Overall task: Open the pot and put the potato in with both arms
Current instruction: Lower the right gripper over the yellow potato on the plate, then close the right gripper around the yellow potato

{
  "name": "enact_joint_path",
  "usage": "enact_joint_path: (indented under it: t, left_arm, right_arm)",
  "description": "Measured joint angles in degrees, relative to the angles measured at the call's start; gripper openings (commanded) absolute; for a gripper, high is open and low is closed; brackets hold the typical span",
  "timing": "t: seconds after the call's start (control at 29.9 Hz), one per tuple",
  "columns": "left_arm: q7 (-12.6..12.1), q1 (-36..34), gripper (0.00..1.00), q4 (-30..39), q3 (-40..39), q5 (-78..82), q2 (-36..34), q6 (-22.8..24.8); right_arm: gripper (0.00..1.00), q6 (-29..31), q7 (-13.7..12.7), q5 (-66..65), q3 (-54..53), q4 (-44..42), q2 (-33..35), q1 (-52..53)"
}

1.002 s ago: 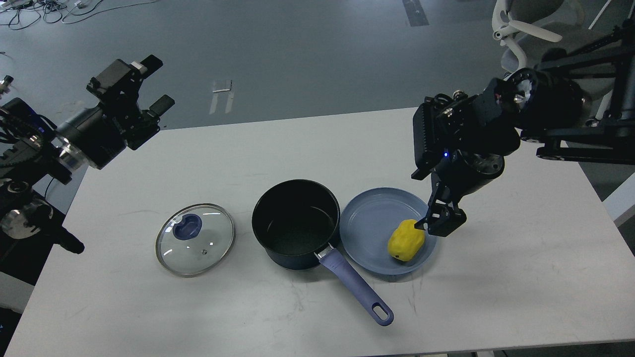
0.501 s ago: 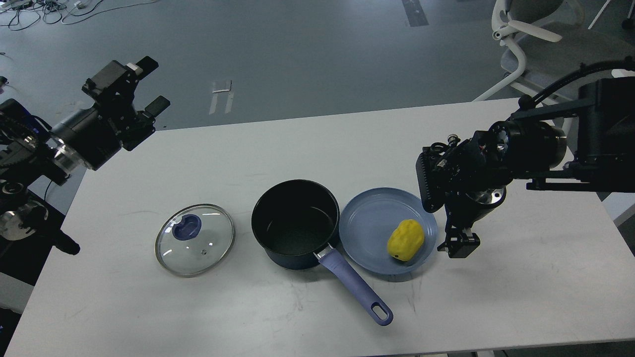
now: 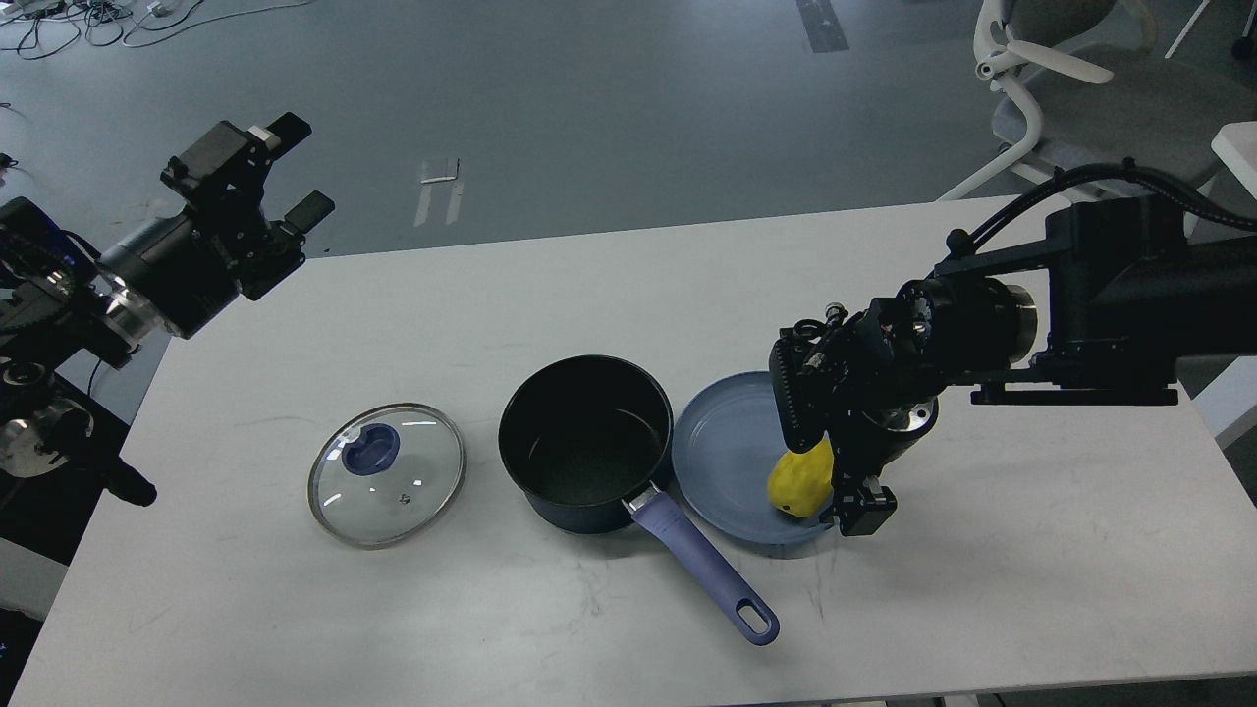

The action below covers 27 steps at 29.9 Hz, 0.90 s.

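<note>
The dark pot (image 3: 584, 442) stands open at the table's middle, its purple handle (image 3: 702, 570) pointing to the front right. Its glass lid (image 3: 386, 473) with a blue knob lies flat on the table to the left of the pot. The yellow potato (image 3: 797, 481) lies on the blue plate (image 3: 722, 422) just right of the pot. My right gripper (image 3: 852, 503) is down at the potato's right side, over the plate's rim. Only one dark finger (image 3: 864, 511) shows, and the wrist hides the rest. My left gripper (image 3: 300, 167) is open and empty, held high over the table's far left corner.
The white table (image 3: 1031, 530) reaches to the front and right edges of the view. An office chair (image 3: 1021, 88) stands on the floor behind the table's far right corner. Cables lie on the floor at the top left.
My right arm has dropped and swung left, bringing its gripper from above the plate's right edge down against the potato's right side. The potato, pot and lid have not moved. The left arm barely moved.
</note>
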State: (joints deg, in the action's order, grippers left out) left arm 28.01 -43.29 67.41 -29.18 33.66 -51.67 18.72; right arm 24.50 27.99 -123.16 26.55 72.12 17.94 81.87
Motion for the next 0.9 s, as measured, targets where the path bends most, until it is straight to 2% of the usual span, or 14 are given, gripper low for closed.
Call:
enact_joint_path:
  t: [0.17,0.77,0.9]
  left_arm:
    - [0.00,0.04,0.98,-0.07,-0.01,-0.07,0.00,0.00]
    - [0.00,0.05,0.98,-0.18,-0.10,-0.09,-0.71,0.04]
    - [0.00,0.05,0.98,-0.18,-0.10,-0.09,-0.79,0.07]
  right_arm:
    - [1.00,-1.87,0.01,0.05,0.14,-1.14,-1.56,-0.19]
    - [1.00,-2.17,0.01,0.29,0.30,-3.45,-4.30,-1.33]
    - [0.97,-2.17,0.01,0.29,0.59,-3.48,-4.39,-1.34]
